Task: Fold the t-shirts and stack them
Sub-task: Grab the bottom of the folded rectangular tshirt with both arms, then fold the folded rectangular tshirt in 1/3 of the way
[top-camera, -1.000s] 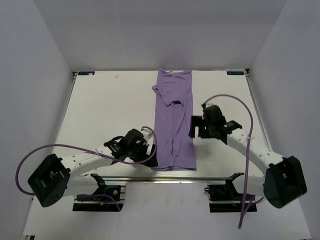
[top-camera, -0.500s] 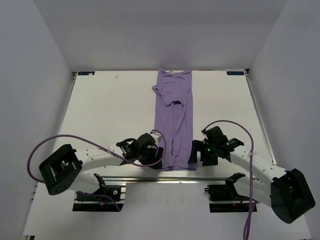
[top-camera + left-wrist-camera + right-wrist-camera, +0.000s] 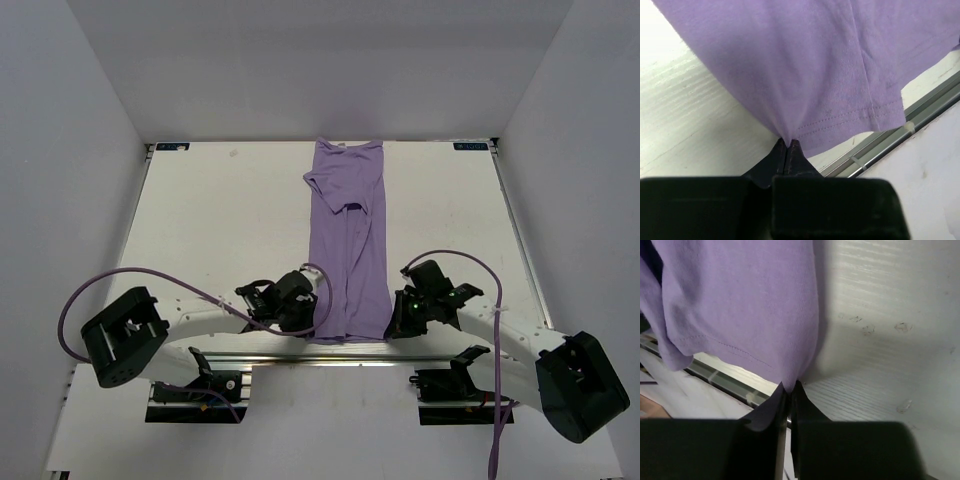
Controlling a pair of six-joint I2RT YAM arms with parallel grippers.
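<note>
A lavender t-shirt [image 3: 348,240] lies folded into a long narrow strip down the middle of the white table, collar at the far end, hem at the near edge. My left gripper [image 3: 312,322] is shut on the hem's near left corner; the left wrist view shows the t-shirt cloth [image 3: 790,75] pinched between the black fingertips [image 3: 781,150]. At the near right corner my right gripper [image 3: 392,322] is shut on the cloth too, and in the right wrist view the t-shirt fabric [image 3: 740,300] is drawn into its fingertips [image 3: 799,390].
A metal rail [image 3: 330,348] runs along the table's near edge just under the hem. White walls enclose the table [image 3: 220,220] on the left, right and far sides. Purple cables [image 3: 150,285] loop from both arms.
Both grippers moved in to the shirt's near hem corners and closed on the cloth. The right arm came down from beside the shirt's middle.
</note>
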